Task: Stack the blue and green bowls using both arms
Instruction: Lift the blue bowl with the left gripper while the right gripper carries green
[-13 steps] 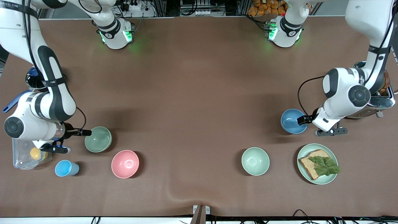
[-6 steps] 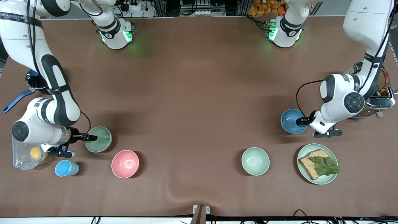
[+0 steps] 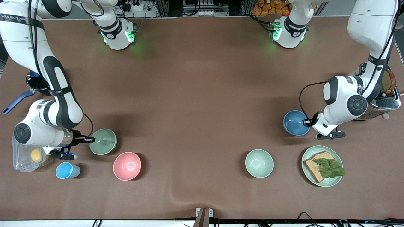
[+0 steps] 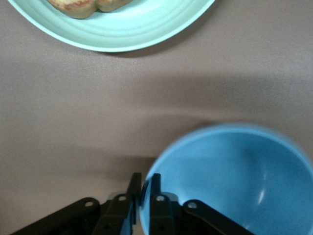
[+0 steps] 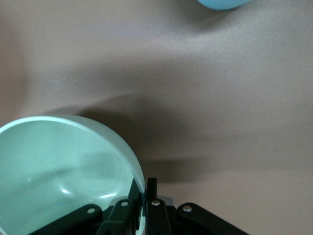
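Note:
The sage-green bowl [image 3: 103, 142] is at the right arm's end of the table. My right gripper [image 3: 89, 139] is shut on its rim, one finger inside and one outside; the right wrist view shows the gripper [image 5: 143, 188] pinching the bowl's [image 5: 58, 171] wall. The sky-blue bowl [image 3: 295, 123] is at the left arm's end. My left gripper [image 3: 305, 122] is shut on its rim; the left wrist view shows the gripper [image 4: 145, 183] clamping the bowl's [image 4: 234, 176] edge. Both bowls are upright and low over the table.
A pink bowl [image 3: 127, 166] and a small blue cup [image 3: 67, 170] lie nearer the camera than the green bowl. A pale mint bowl [image 3: 259, 163] and a green plate [image 3: 304, 157] with bread and lettuce lie nearer than the blue bowl. A clear container [image 3: 22, 157] and a toaster [image 3: 386, 101] stand at the table's ends.
Both arms have shifted slightly toward the table's middle, each with its bowl held by the rim. The green bowl and the blue bowl each moved a little inward.

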Motion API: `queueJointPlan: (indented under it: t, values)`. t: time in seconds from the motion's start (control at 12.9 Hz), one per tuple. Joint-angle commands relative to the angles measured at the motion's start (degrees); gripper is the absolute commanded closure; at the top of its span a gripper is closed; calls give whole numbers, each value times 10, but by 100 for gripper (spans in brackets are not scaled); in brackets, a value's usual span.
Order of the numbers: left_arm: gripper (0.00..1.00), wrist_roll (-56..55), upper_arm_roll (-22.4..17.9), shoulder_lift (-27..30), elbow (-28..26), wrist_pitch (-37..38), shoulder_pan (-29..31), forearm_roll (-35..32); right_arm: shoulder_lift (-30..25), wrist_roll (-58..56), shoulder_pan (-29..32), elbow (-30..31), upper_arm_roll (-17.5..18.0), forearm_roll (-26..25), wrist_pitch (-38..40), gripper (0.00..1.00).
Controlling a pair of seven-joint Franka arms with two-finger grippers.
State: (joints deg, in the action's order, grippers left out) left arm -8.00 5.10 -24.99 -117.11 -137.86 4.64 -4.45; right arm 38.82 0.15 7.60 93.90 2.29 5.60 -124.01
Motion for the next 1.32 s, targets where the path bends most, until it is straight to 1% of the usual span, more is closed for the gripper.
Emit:
queueJointPlan:
  t: [0.0,0.15,0.23,0.31,0.39,0.54,0.7,0.77,0.93,1.16,1.24]
  values:
    - [100,8,6,1,8,-3,-2,-12,-6,-6,-13,-12,1,10,19,97]
    - [100,2,21,9,25,8,-4,-11,-26,-9,-16,-20,5,12,67,97]
    - [100,2,30,14,38,31,-3,-11,-30,-7,-17,-45,23,19,102,97]
    - [100,2,35,17,56,58,-2,-10,-31,-3,-16,-69,32,26,149,97]
    - [100,4,43,17,81,91,-1,-7,-31,-4,-17,-90,34,33,182,97]
    - [100,3,62,17,132,160,-1,0,-31,5,-32,-122,34,77,213,97]
    - [100,3,71,16,177,214,-2,8,-30,43,-50,-129,34,120,214,97]
    - [100,3,76,16,192,228,-2,16,-28,62,-67,-129,33,126,209,97]
    - [100,-1,89,16,203,235,-4,30,-23,121,-96,-139,33,137,190,97]
    - [100,-7,104,14,203,235,-5,56,-11,182,-150,-138,33,162,120,97]
    - [100,-14,107,14,203,235,-5,59,-7,213,-171,-137,32,163,91,97]
